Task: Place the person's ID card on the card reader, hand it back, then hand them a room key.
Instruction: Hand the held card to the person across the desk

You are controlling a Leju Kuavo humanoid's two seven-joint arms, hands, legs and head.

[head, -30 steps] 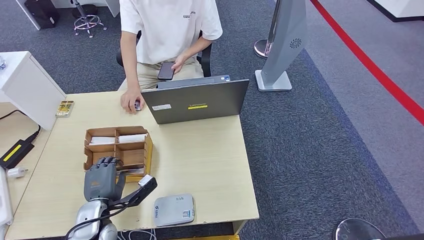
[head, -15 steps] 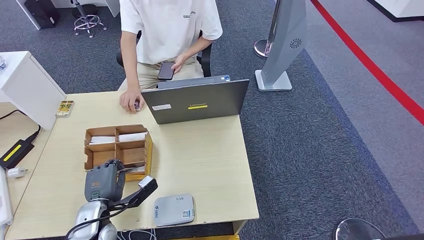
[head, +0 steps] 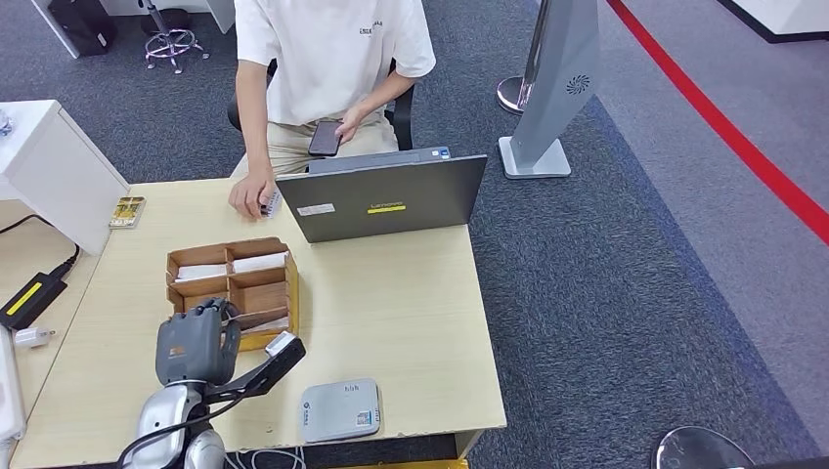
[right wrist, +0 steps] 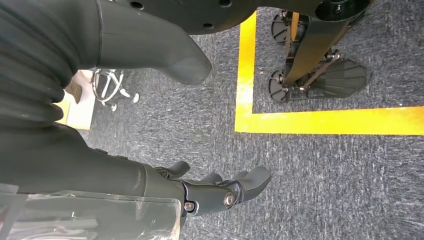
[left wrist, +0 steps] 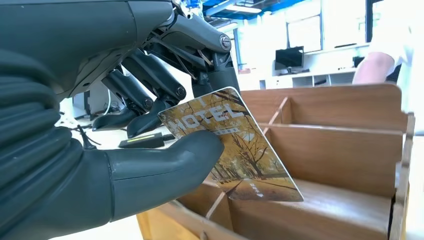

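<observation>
- While the left robot hand (left wrist: 165, 115) pinches a glossy autumn-print hotel key card (left wrist: 235, 145) between thumb and fingers, the card's lower edge is in the air above the compartments of the brown wooden divided card box (head: 235, 285).
- Head view: the left robot hand (head: 193, 344) is at the near edge of the box on the light wood bench (head: 401, 303), wrist behind it.
- Right robot hand (right wrist: 220, 192) hangs low over dark grey carpet, fingers loosely apart, holding nothing.
- Step, my read: final one, room key pickup. Grey flat card reader (head: 339, 409) at the near bench edge has nothing on it, so the ID part looks done.
- White cards (head: 230, 267) lie in the box's far compartments, untouched.
- Person in white T-shirt (head: 327, 59) sits across the bench behind an open grey laptop (head: 391, 200), one hand (head: 249, 198) on the bench by the laptop corner, the other holding a dark phone (head: 325, 138).
- Next move needs: carry the card across, past the box, toward the person's hand on the bench.
- Watch: it's a thin pinch on a slick card and the card is tilted; catching the divider on the way across could twist it loose.
- Handover needs the person's hand free; neither one is held out for the card.
</observation>
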